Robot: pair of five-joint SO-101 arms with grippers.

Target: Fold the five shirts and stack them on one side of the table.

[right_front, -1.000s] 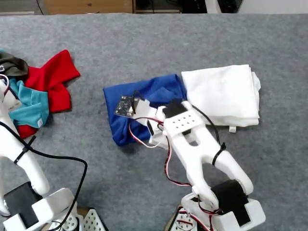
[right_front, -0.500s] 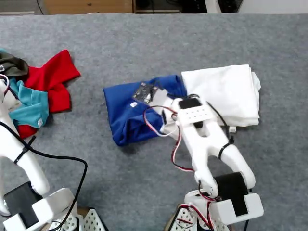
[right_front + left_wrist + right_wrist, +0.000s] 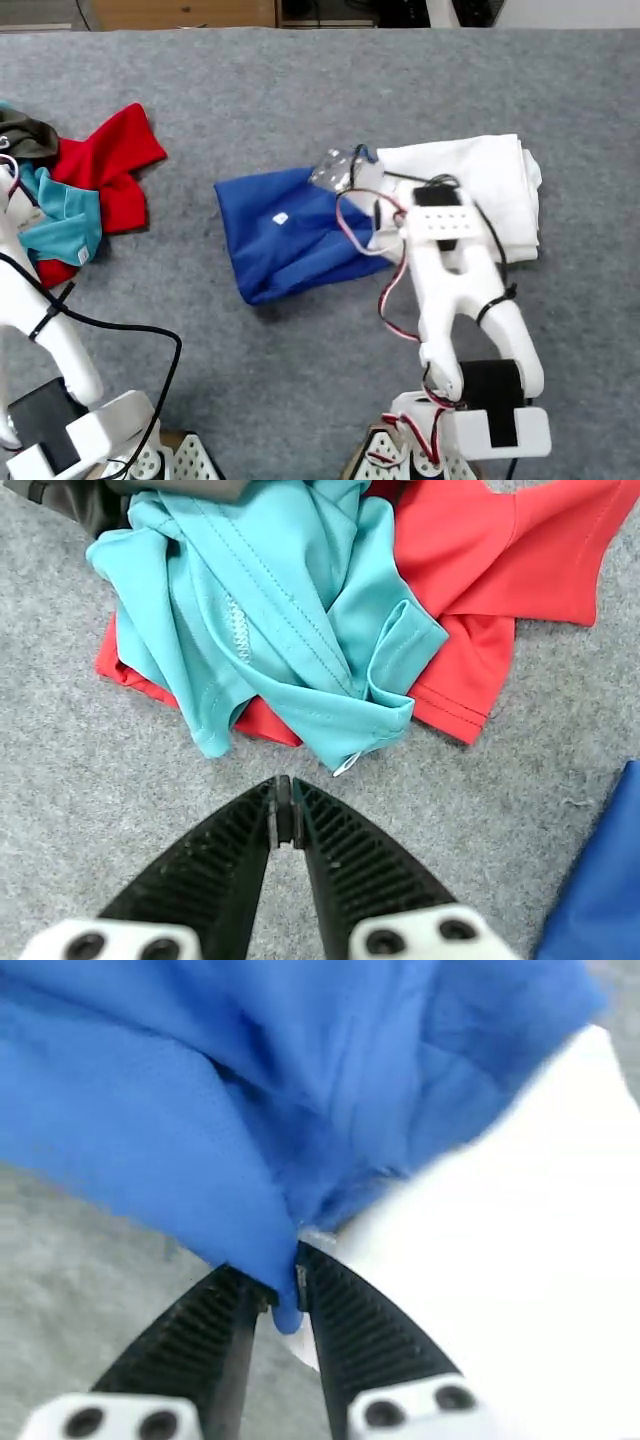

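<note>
The folded blue shirt (image 3: pixel 290 232) lies mid-table, its right edge lifted beside the folded white shirt (image 3: pixel 465 190). My right gripper (image 3: pixel 372 168) is shut on the blue shirt (image 3: pixel 250 1090) right at the white shirt's (image 3: pixel 480 1250) left edge, with blue cloth pinched between its fingers (image 3: pixel 330 1310). At the table's left lies a heap of a red shirt (image 3: pixel 110 160), a teal shirt (image 3: pixel 65 215) and a dark one (image 3: pixel 25 135). My left gripper (image 3: pixel 283 820) is shut and empty, just short of the teal shirt (image 3: pixel 290 610) and red shirt (image 3: pixel 480 570).
The grey carpeted table (image 3: pixel 300 90) has free room along the back and in front of the blue shirt. The right arm's white body and cables (image 3: pixel 450 280) stretch from the front edge over the white shirt's corner. The left arm's base (image 3: pixel 60 420) stands front left.
My right gripper has moved a little rightward to the blue shirt's right edge by the white shirt, and shut on blue cloth. The left arm has stayed still.
</note>
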